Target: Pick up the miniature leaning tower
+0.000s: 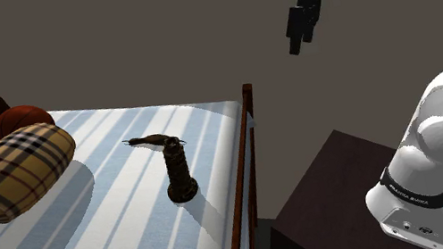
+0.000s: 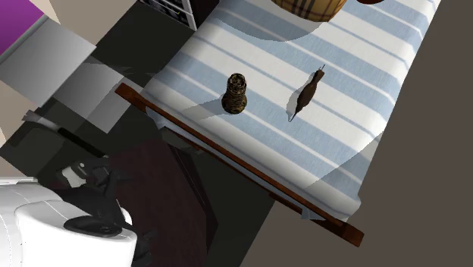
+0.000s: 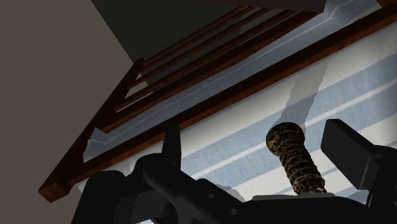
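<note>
Here, in the shoulder view, the black fingers [image 1: 297, 37] hang high in the air, out past the bed's wooden side rail [image 1: 243, 188] and well apart from everything on the bed. The miniature leaning tower [image 1: 180, 172], dark brown and ringed, stands on its base on the blue-and-white striped bedcover [image 1: 117, 225], near that rail. A small flat brown object [image 1: 154, 141] lies just behind it. At this view's left rests a plaid bolster pillow [image 1: 10, 173], well apart from the tower, with a reddish-brown round thing [image 1: 22, 117] just behind it. The arm's white base [image 1: 437, 159] sits on the dark stand [image 1: 324, 221] at the lower right, and the side rail runs between stand and tower. In the second exterior view, looking from above, the tower [image 2: 236, 93] stands close to the rail [image 2: 242, 163]. The flat brown object [image 2: 307, 93] lies beside it, clearly apart, with striped cover between them. The plaid pillow [image 2: 307, 6] shows at the top edge and the white arm [image 2: 68, 235] at the lower left. In the wrist view the fingers [image 3: 347, 153] stand wide apart, holding nothing. The tower [image 3: 296, 159] appears between them, nearer one finger, touching neither. Beyond it the side rail [image 3: 222, 95] crosses the bedcover's edge, with a slatted part of the frame [image 3: 191, 57] further off.
</note>
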You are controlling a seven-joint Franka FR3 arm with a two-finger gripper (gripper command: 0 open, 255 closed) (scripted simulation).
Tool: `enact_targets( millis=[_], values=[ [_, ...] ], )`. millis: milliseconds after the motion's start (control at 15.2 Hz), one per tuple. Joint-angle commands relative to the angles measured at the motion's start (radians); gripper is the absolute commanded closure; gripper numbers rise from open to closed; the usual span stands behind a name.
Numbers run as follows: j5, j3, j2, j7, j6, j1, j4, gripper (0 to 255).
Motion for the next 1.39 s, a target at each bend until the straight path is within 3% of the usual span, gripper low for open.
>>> enact_targets(
  millis=[0, 660, 1320],
  values=[
    [0.0, 0.0, 0.0, 0.0, 0.0, 0.0, 0.0, 0],
    [0.05, 0.102, 0.327, 0.082, 0.233, 0.053, 0.07, 0],
    [0.033, 0.187, 0.696, 0.171, 0.385, 0.093, 0.262, 0]
  ],
)
